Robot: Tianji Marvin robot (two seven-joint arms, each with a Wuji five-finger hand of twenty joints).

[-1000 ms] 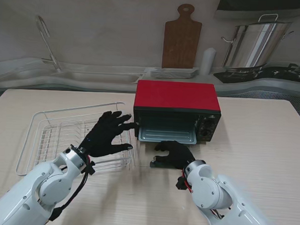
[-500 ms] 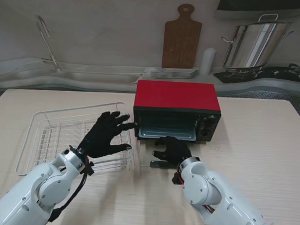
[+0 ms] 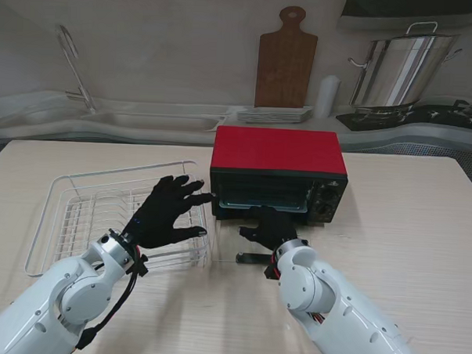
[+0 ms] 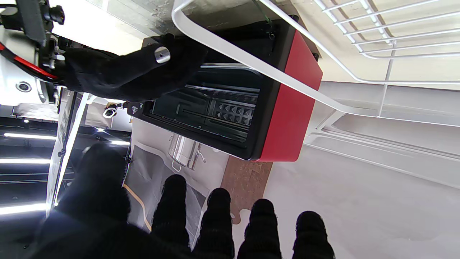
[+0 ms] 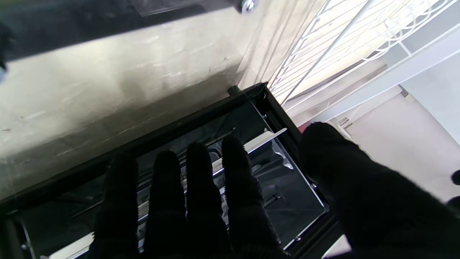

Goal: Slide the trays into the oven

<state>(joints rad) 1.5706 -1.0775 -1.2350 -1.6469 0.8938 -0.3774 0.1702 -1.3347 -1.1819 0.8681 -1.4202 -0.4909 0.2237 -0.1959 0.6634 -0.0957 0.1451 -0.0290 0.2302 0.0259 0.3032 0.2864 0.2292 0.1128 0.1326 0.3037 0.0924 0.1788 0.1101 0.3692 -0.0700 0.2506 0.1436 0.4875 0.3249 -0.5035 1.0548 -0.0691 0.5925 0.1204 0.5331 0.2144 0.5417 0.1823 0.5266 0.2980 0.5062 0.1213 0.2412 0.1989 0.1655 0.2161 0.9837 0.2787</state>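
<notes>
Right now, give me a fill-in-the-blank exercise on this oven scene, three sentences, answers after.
1. The oven has a top coloured ____.
2. The right hand reaches at the oven's front, over its open glass ____.
3. The left hand, fingers spread and holding nothing, hovers over the white wire ____ on the oven's left.

Answers: red; door; rack

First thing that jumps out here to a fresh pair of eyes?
The red oven at the table's centre, door open. The right hand, black-gloved, reaches at its mouth, fingers spread flat. The left hand is splayed open over the wire rack to the left.
</notes>
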